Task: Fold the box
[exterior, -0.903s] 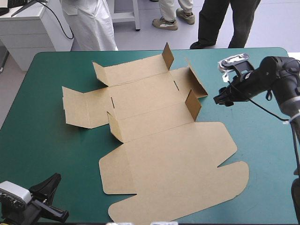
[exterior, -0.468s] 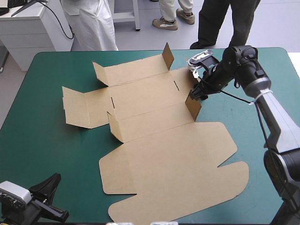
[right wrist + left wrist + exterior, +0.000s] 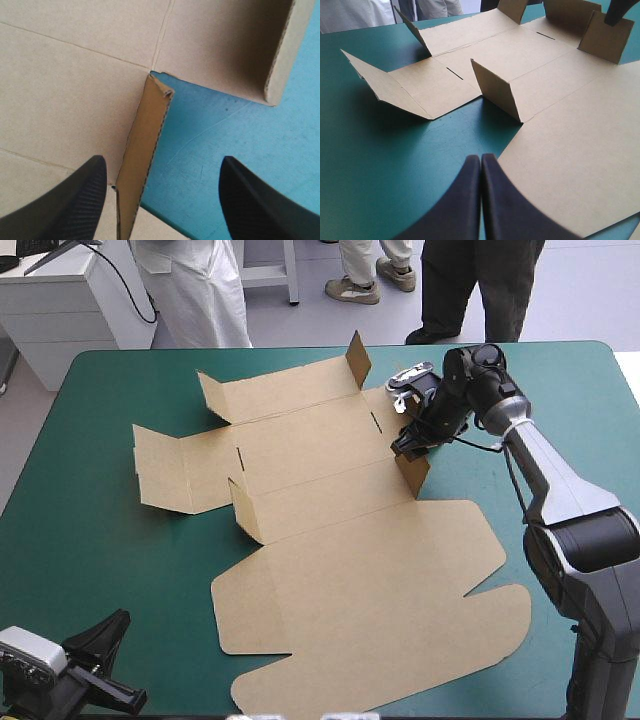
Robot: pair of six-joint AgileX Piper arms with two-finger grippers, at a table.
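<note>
Two black fin-shaped fingers (image 3: 75, 200) of the right gripper (image 3: 162, 165) stand apart astride the raised flap (image 3: 142, 150) at the right end of the brown cut-board box (image 3: 330, 540) spread on the teal-green cover (image 3: 90, 540), while the left gripper (image 3: 481, 167), fingers together, sits far off its near-left corner.

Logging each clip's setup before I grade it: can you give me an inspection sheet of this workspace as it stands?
surface: teal-green cover, with the board spread over its middle.
job's things: box, a brown cut sheet lying mostly flat; several small flaps stand raised and the big lid panel lies flat toward the near edge.
clutter: nothing seen.
grippers: right gripper low over the box's right end, jaws open with an upright flap between them. left gripper over the cover at the near left, jaws shut and empty, beside the lid panel's edge.
cables: a black one hanging by the white cabinet at the far left, another along the right arm.
surroundings: people standing beyond the table, and a white cabinet at the far left.
</note>
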